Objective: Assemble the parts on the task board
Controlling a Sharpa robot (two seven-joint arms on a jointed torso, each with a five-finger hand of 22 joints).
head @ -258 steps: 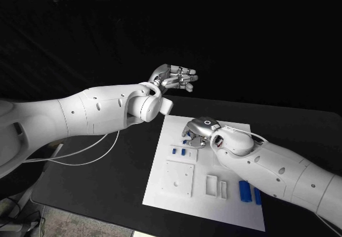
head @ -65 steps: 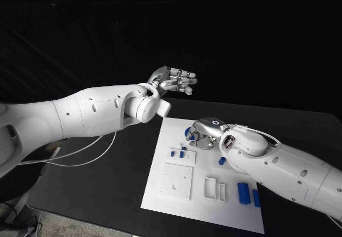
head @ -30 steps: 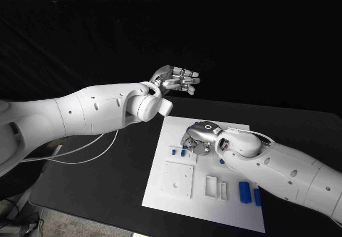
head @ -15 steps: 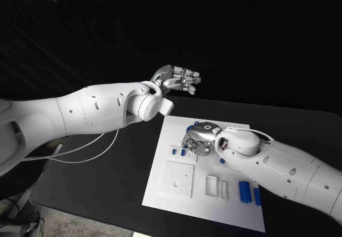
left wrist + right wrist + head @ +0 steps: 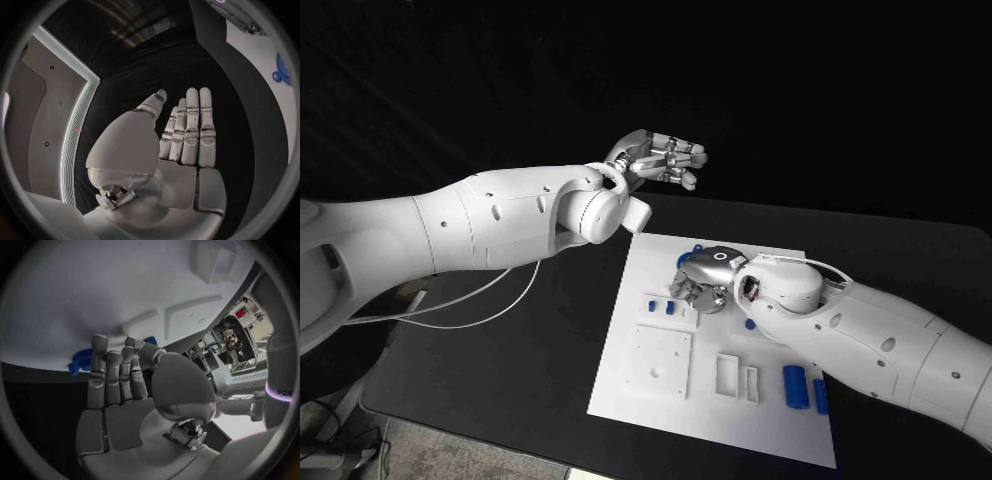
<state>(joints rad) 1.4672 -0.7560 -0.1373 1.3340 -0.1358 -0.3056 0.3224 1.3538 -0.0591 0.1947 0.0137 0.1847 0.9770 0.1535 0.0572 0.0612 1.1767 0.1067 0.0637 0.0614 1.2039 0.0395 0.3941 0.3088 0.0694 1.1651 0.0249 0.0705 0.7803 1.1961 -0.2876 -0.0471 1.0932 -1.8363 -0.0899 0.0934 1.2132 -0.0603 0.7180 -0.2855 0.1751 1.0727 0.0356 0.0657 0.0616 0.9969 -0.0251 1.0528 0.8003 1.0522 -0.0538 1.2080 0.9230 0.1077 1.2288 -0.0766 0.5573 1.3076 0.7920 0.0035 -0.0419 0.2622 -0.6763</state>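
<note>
The left robot hand (image 5: 661, 160) is hovering above the table's (image 5: 516, 360) far edge, fingers spread and holding nothing. The right robot hand (image 5: 701, 282) is reaching down onto the far part of the white task board (image 5: 661, 410), fingers extended beside a blue part (image 5: 80, 361); whether it is gripping anything I cannot tell. Two small blue parts (image 5: 661, 307) are lying just left of it, and two blue cylinders (image 5: 805, 390) are lying near the board's near right corner.
</note>
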